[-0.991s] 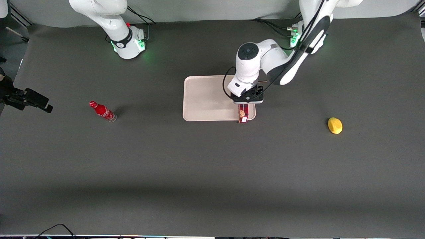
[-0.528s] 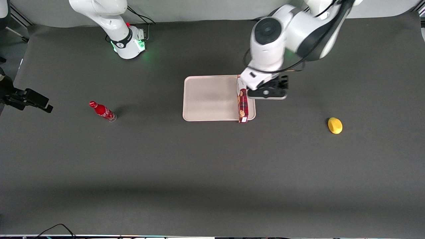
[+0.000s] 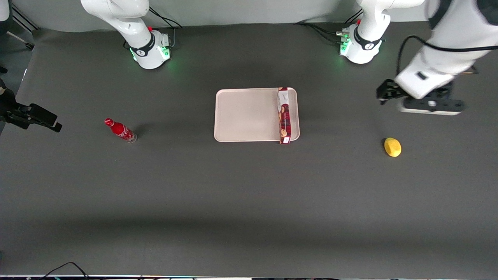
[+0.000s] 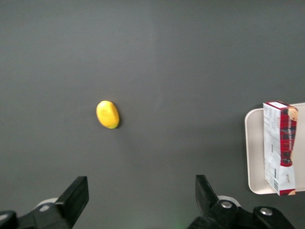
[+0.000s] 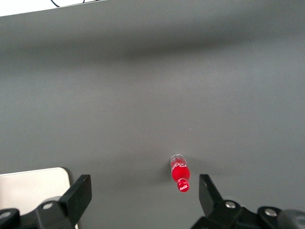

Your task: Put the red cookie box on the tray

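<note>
Between the wide-open, empty jaws of the gripper (image 4: 142, 202), raised over the working arm's end of the table (image 3: 249, 202), only dark grey cloth shows. A yellow lemon-like object (image 3: 392, 147) lies nearby. The red cookie box (image 3: 284, 115) stands on edge along the tray (image 3: 243, 114), its near end overhanging the rim.
</note>
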